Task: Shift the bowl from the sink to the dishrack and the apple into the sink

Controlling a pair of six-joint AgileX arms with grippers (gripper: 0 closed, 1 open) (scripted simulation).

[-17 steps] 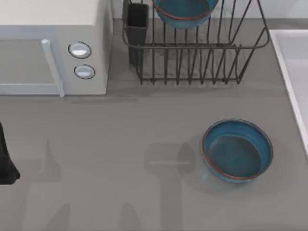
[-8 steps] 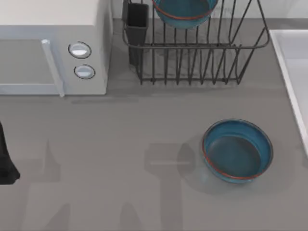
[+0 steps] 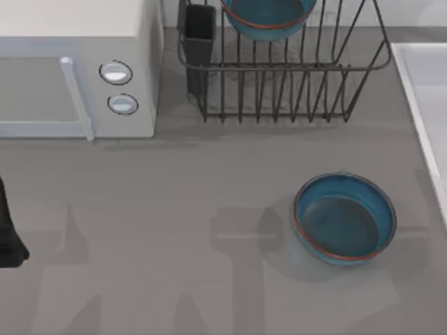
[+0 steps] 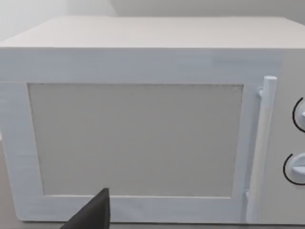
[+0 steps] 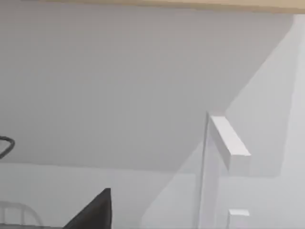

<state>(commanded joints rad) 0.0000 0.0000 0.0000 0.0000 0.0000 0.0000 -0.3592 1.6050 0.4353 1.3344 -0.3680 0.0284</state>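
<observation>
A deep-blue bowl (image 3: 269, 17) with a rust-red rim rests in the dark wire dishrack (image 3: 279, 68) at the back. An identical blue bowl (image 3: 344, 218) stands on the grey counter, just left of the sink (image 3: 412, 98), whose pale rim runs along the right edge. The apple is out of view. My left arm (image 3: 8, 230) is a dark shape at the far left edge, and a dark tip of my left gripper (image 4: 93, 214) faces the microwave door. A dark tip of my right gripper (image 5: 93, 212) is seen against pale surfaces.
A white microwave (image 3: 77, 70) with two knobs takes up the back left, its door handle (image 4: 261, 143) upright. A black utensil cup (image 3: 200, 31) sits at the rack's left end. Open grey counter lies between the microwave and the counter bowl.
Both bowls and the left arm stay where they were. Only the shadows on the counter around the front bowl have shifted.
</observation>
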